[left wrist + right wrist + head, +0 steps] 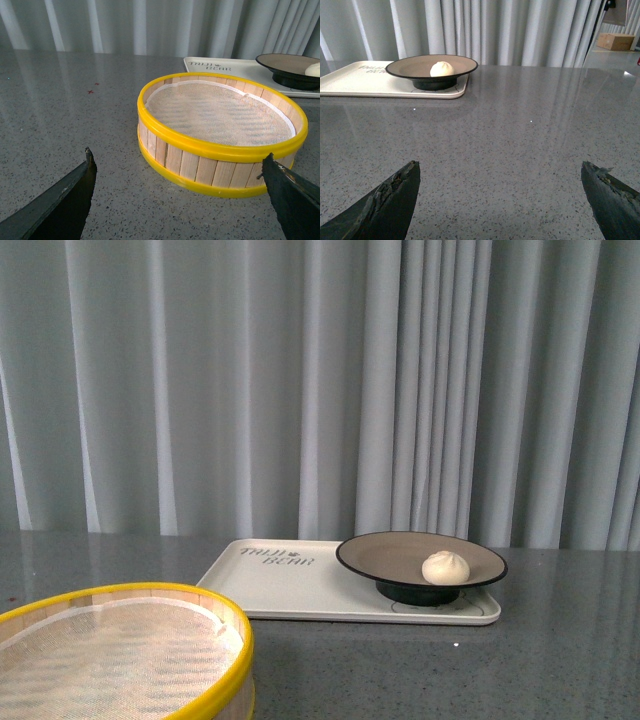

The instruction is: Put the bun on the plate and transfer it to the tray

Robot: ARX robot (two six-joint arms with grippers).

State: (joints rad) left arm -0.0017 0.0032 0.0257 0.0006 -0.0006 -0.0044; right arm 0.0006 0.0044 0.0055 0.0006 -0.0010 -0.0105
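Jaws spread on both arms — bun (445,566) sits well apart, on plate (380,557).

There was one bun (445,566), one plate (380,553), one tray (270,585) and one bamboo steamer (215,695) on the table, and two grippers, left (180,192) and right (502,197).

bun (445,567): cream-white, faintly pleated on top
plate (380,555): beige-grey inside, thin black rim, dark foot
tray (262,585): cream-white, dark lettering at one corner
steamer (200,167): pale wood slats, yellow bands top and bottom, white woven mesh liner
table (520,145): grey, finely speckled
curtain (250,380): pale grey-white folds
my fingertips (75,192): black
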